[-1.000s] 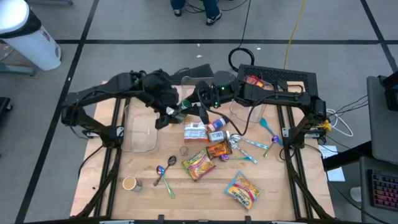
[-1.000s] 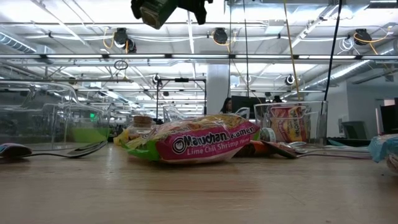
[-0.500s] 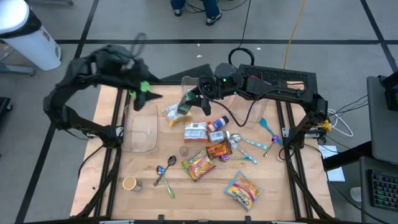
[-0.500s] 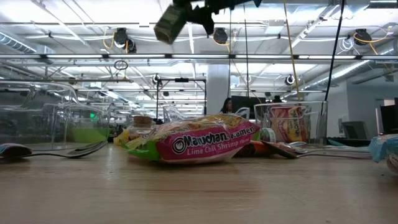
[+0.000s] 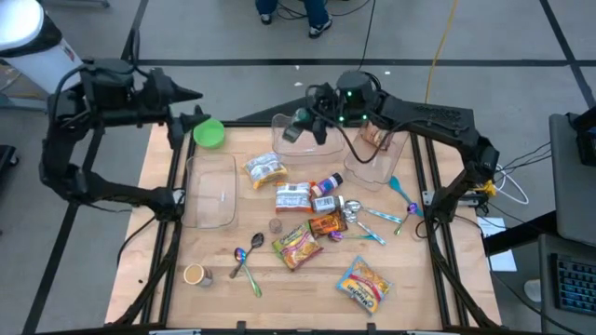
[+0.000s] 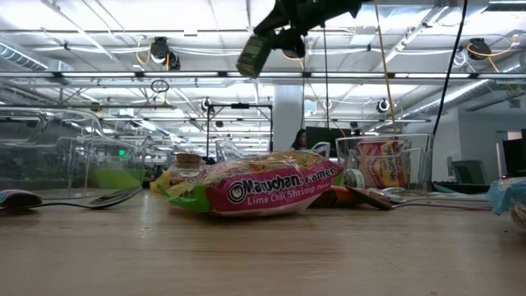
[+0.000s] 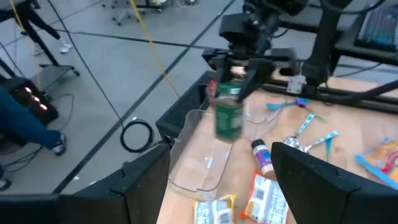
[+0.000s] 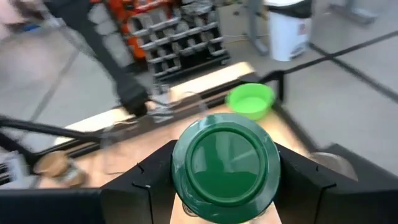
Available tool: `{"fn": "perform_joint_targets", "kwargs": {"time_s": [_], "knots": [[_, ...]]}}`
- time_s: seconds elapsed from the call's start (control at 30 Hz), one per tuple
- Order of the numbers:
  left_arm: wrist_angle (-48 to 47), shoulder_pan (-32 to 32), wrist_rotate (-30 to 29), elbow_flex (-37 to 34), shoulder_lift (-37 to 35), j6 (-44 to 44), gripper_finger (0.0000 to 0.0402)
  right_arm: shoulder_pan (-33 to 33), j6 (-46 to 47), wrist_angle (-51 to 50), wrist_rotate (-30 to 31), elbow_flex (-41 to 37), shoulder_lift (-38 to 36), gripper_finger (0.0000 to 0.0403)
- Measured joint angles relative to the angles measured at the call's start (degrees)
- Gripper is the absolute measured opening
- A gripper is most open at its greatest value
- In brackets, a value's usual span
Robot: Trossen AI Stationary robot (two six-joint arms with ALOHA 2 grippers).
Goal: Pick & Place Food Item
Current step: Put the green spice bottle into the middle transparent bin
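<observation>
I see a green-lidded jar (image 8: 226, 163) between dark fingers (image 8: 305, 186). A bright green bowl (image 5: 209, 133) sits on the pale wooden table (image 5: 307, 288). The Maruchan ramen packet (image 6: 267, 189) is pink with white lettering and green and yellow edges. 3 clear containers (image 5: 210, 191) look colourless. A spoon (image 5: 239, 256) has an iridescent purple bowl; another utensil (image 5: 402, 191) is teal.
</observation>
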Motion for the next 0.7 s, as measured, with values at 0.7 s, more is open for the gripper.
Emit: {"fn": "perform_joint_targets", "kwargs": {"time_s": [0.7], "knots": [[26.7, 1.5, 18.0, -26.2, 0.3, -5.2, 0.0282, -8.0, -16.6, -13.2, 3.7, 0.0, 0.9, 0.0195]]}}
